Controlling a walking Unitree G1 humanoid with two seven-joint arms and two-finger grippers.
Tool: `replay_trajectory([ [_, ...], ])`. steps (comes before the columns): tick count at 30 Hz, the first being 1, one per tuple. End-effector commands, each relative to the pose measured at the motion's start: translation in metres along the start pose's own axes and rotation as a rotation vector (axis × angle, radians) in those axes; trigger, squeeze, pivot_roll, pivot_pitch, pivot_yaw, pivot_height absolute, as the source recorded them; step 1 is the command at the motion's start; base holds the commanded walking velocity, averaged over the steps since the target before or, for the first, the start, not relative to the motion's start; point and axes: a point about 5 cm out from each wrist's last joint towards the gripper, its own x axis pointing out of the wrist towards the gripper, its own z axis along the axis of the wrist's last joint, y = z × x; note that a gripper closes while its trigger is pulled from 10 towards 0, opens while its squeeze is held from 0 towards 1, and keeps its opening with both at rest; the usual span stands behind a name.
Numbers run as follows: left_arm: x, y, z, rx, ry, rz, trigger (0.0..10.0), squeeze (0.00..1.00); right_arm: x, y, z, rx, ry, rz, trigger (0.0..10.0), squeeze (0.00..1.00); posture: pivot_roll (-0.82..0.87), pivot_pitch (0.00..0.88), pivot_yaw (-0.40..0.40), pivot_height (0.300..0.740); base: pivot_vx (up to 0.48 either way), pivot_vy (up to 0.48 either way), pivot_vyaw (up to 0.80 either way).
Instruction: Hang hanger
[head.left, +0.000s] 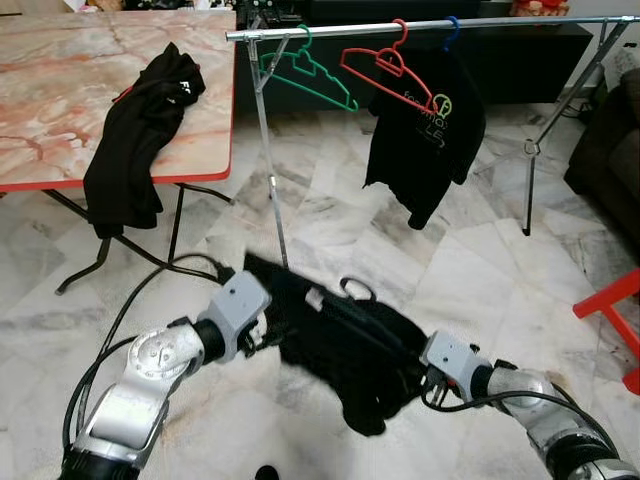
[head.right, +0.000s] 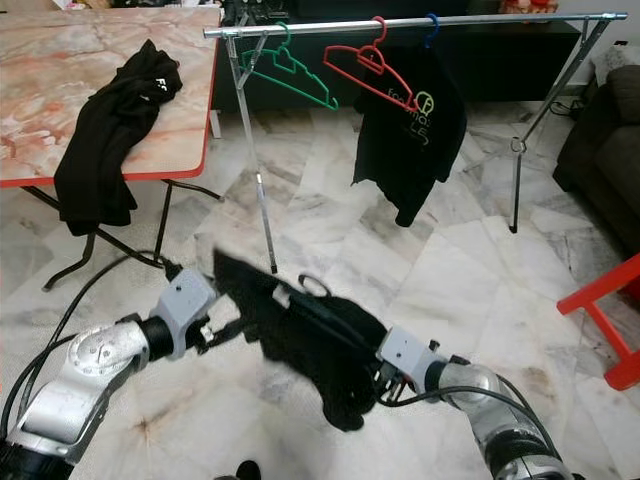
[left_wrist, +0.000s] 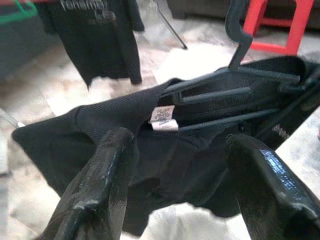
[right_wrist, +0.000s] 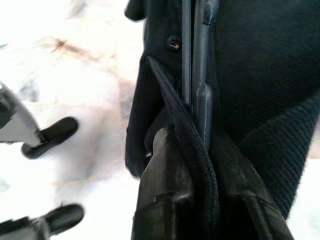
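Note:
A black shirt (head.left: 340, 345) on a dark hanger (left_wrist: 235, 92) is held low over the marble floor between my two arms; the hanger's hook (head.left: 357, 290) points up. My right gripper (right_wrist: 200, 150) is shut on the hanger's arm and the cloth over it, at the shirt's right end (head.left: 418, 375). My left gripper (head.left: 262, 335) is open at the shirt's left shoulder, its fingers (left_wrist: 105, 170) spread wide on either side of the collar label (left_wrist: 162, 117). Ahead stands a metal clothes rail (head.left: 400, 27).
On the rail hang a green hanger (head.left: 305, 72), a red hanger (head.left: 385, 68) and another black shirt (head.left: 425, 130) on a blue hanger. A red-edged table (head.left: 60, 90) at left holds a black garment (head.left: 140, 130). A red stool (head.left: 610, 310) and dark sofa (head.left: 610, 140) stand right.

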Motion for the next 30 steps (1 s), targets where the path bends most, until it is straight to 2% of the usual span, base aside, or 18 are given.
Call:
replay_trajectory([
  [1, -0.001, -0.002, 0.008, 0.008, -0.046, -0.043, 10.0, 0.00, 0.001, -0.002, 0.006, -0.016, -0.041, -0.021, 0.0, 0.00, 0.08, 0.213, -0.014, 0.740, 0.000, 0.000, 0.00],
  [2, -0.001, -0.004, 0.009, 0.010, -0.050, -0.067, 10.0, 0.00, 0.001, -0.001, 0.006, -0.030, -0.038, -0.016, 0.0, 0.00, 0.08, 0.213, -0.014, 0.740, 0.000, 0.000, 0.00],
  [3, -0.002, -0.012, 0.008, 0.012, -0.039, -0.156, 10.0, 0.00, 0.002, 0.002, 0.006, -0.082, -0.028, -0.002, 0.0, 0.00, 0.08, 0.215, -0.015, 0.740, 0.000, 0.000, 0.00],
  [4, -0.002, -0.016, 0.008, 0.021, -0.029, -0.198, 10.0, 0.00, 0.002, 0.003, 0.006, -0.093, -0.032, 0.007, 0.0, 0.00, 0.08, 0.212, -0.016, 0.740, 0.000, 0.000, 0.00],
  [5, -0.002, -0.021, 0.007, 0.086, -0.011, -0.251, 10.0, 0.00, 0.003, 0.006, 0.008, -0.095, -0.045, 0.033, 0.0, 0.00, 0.08, 0.212, -0.016, 0.740, 0.000, 0.000, 0.00],
  [6, -0.002, -0.021, 0.007, 0.086, -0.011, -0.251, 10.0, 0.00, 0.003, 0.006, 0.008, -0.095, -0.045, 0.033, 0.0, 0.00, 0.08, 0.212, -0.016, 0.740, 0.000, 0.000, 0.00],
  [7, 0.001, -0.023, 0.008, 0.146, -0.005, -0.276, 10.0, 0.00, 0.004, 0.009, 0.010, -0.102, -0.048, 0.062, 0.0, 0.00, 0.08, 0.211, -0.016, 0.740, 0.000, 0.000, 0.00],
  [9, 0.005, -0.024, 0.011, 0.190, -0.019, -0.283, 10.0, 0.00, 0.005, 0.011, 0.009, -0.112, -0.041, 0.090, 0.0, 0.00, 0.08, 0.210, -0.018, 0.740, 0.000, 0.000, 0.00],
  [13, 0.008, -0.024, 0.016, 0.201, -0.040, -0.292, 10.0, 0.00, 0.004, 0.012, 0.008, -0.125, -0.038, 0.121, 0.0, 0.00, 0.08, 0.208, -0.021, 0.740, 0.000, 0.000, 0.00],
  [19, 0.012, -0.024, 0.020, 0.263, -0.039, -0.312, 10.0, 0.00, 0.003, 0.011, 0.010, -0.154, -0.039, 0.136, 0.0, 0.00, 0.09, 0.207, -0.021, 0.740, 0.000, 0.000, 0.00],
  [23, 0.016, -0.038, 0.018, 0.333, -0.015, -0.442, 10.0, 0.00, 0.006, 0.011, 0.016, -0.165, -0.059, 0.153, 0.0, 0.00, 0.08, 0.206, -0.019, 0.740, 0.000, 0.000, 0.00],
  [24, 0.018, -0.041, 0.017, 0.379, 0.000, -0.476, 10.0, 0.00, 0.006, 0.011, 0.018, -0.171, -0.065, 0.160, 0.0, 0.00, 0.08, 0.207, -0.018, 0.740, 0.000, 0.000, 0.00],
  [30, 0.023, -0.042, 0.017, 0.427, 0.012, -0.498, 10.0, 0.00, 0.007, 0.013, 0.019, -0.174, -0.075, 0.168, 0.0, 0.00, 0.08, 0.208, -0.014, 0.740, 0.000, 0.000, 0.00],
])
